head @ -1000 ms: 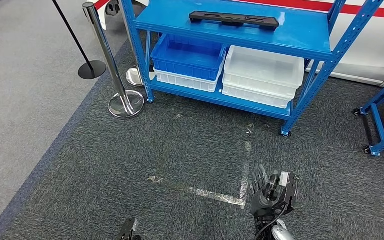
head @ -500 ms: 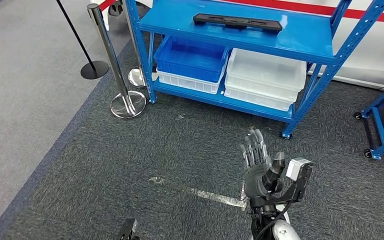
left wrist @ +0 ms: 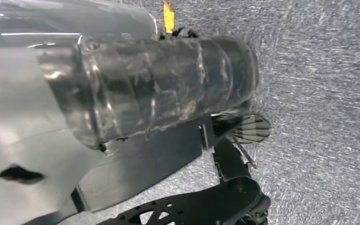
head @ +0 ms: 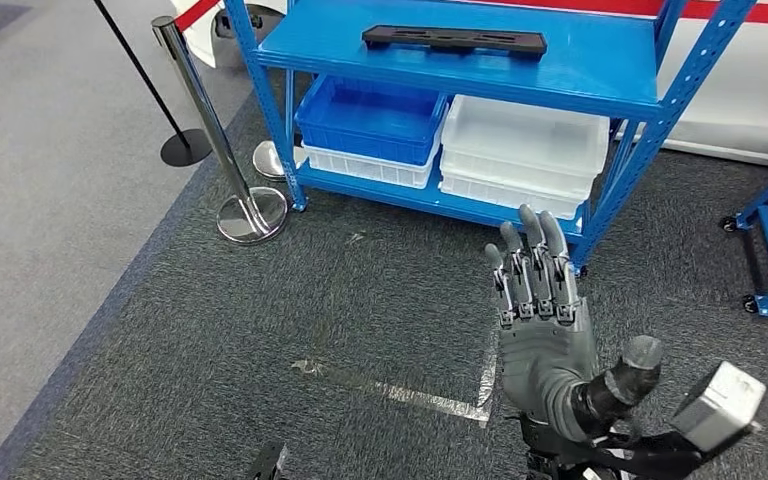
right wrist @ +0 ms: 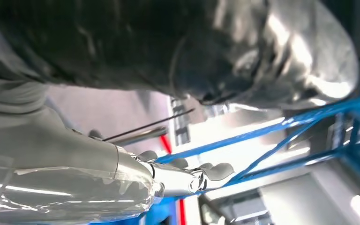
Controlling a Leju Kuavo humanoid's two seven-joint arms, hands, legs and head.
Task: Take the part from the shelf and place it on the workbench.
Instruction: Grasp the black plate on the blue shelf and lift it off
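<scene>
While my head camera looks down across the dark carpet (head: 260, 330), I see the right hand (head: 545, 335) raised in front of me with its fingers (head: 535, 265) stretched straight and spread a little, thumb (head: 625, 375) out to the side, nothing in it. From the right wrist camera, those fingers (right wrist: 187, 180) lie extended against the blurred blue frame of the shelf (right wrist: 281, 131), again with nothing between them. My left hand I cannot judge: the left wrist camera gives me a grey ribbed cover (left wrist: 159, 84) over speckled carpet, and how the fingers lie is not clear from it. The part (head: 454, 40), a long flat black piece, lies on the top level of the blue shelf (head: 600, 75), well apart from the raised hand. On the level below sit a blue bin (head: 370, 120) stacked on a white one, and just beside them more white bins (head: 525, 150). Left of the shelf stands a chrome barrier post (head: 215, 140) on a round base, with a black post base (head: 184, 147) further out on the paler grey floor. Strips of worn tape (head: 430, 398) mark the carpet near the hand.
</scene>
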